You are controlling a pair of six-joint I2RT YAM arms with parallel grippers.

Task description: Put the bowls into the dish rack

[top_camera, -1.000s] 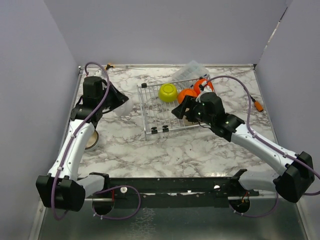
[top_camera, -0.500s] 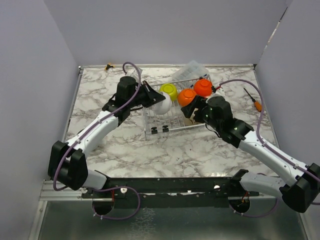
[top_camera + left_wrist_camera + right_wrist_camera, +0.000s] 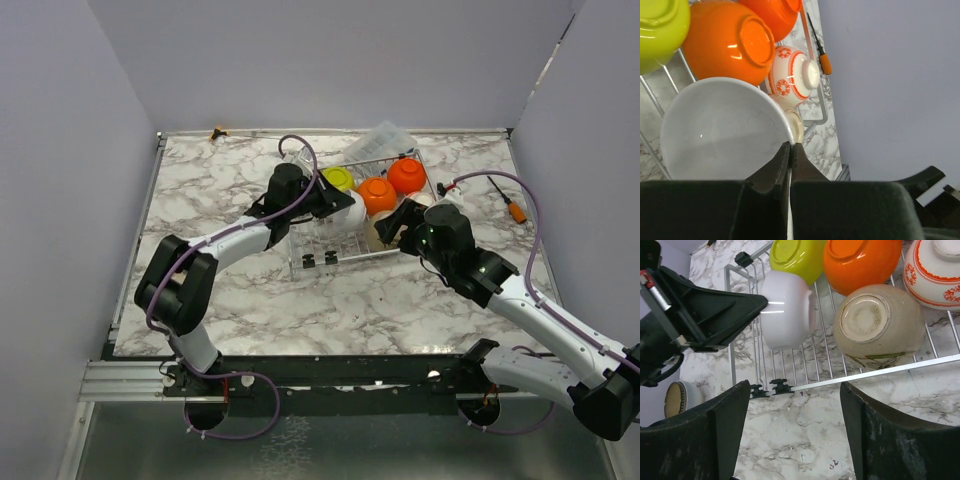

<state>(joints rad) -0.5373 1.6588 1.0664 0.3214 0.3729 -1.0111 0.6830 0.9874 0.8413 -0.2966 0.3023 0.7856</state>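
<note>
White porcelain is pinched at the rim by the left gripper (image 3: 790, 150): its jaws are closed on the wall of the white bowl (image 3: 725, 130), which is held on its side over the left part of the dish rack (image 3: 320, 245), just beside the lime-yellow bowl (image 3: 795, 255). Whether this bowl already rests on the wires cannot be told. Inside the rack, one orange bowl (image 3: 865, 260) is seen bottom-up at the middle, a second orange bowl (image 3: 406, 175) lies at the far right corner, the red-patterned white bowl (image 3: 937, 270) sits at the right, and the beige bowl (image 3: 875, 330) lies tipped against the near rail. The right gripper (image 3: 794, 387) is held above the near edge of the rack with its jaws spread wide; nothing is gripped or touched by it. One more bowl (image 3: 677, 397) is left on the marble table (image 3: 350, 300), left of the rack. An orange-handled screwdriver (image 3: 505, 198) lies to the right of the rack, apart from it.
</note>
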